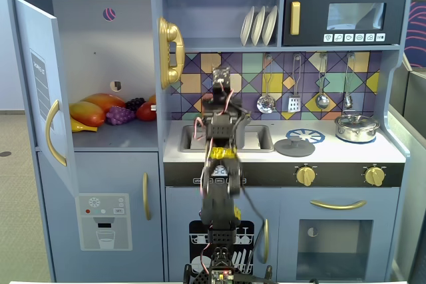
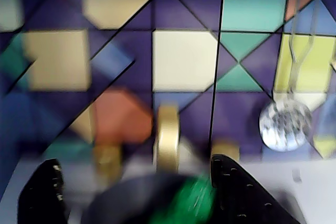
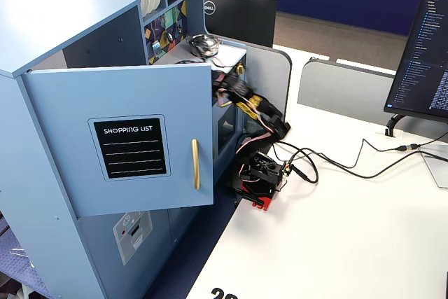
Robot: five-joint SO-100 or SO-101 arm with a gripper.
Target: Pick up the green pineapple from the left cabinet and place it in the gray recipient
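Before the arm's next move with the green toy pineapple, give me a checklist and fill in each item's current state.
1. Blue-gray left cabinet door open: ok.
2. Bright green plastic pineapple out of the cabinet, by the black gripper: ok.
3. Grip secure on the pineapple: cannot tell, the wrist view is blurred.
4. Gray pot under the gripper: cannot tell; only a dark round rim shows.
5. Arm above the white sink: ok.
6. Clearance from the gold faucet ahead: cannot tell.

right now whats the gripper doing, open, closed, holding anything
gripper: black fingers are apart with the small bright green plastic pineapple and a dark round rim between them; the blur hides whether they grip it, so it cannot be told.
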